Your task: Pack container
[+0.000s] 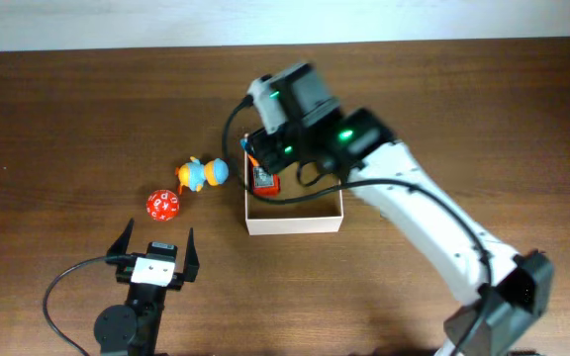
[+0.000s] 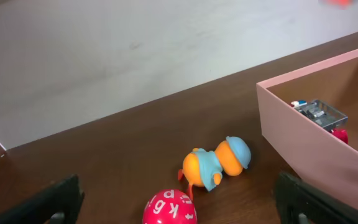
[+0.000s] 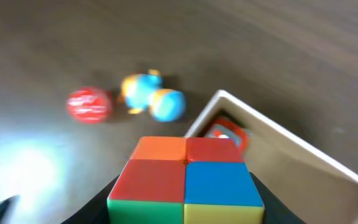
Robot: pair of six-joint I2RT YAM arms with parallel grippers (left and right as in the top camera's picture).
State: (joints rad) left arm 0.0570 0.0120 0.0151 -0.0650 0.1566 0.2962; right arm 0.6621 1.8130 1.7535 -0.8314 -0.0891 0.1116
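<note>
I am clamping a multicoloured plastic cube in the right gripper; left gripper is gaping. Early release is risking a strike on the white cardboard container rim.

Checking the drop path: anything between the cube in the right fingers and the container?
Nothing visible stands between the cube and the open container. A small red toy already lies inside, in the corner nearest the cube; the cube might land on it.

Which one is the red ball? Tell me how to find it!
Start at the white box on the brown table. Just left of it lies an orange-and-blue toy, and the ball sits left of that. It alone is round and red with white letters.
</note>
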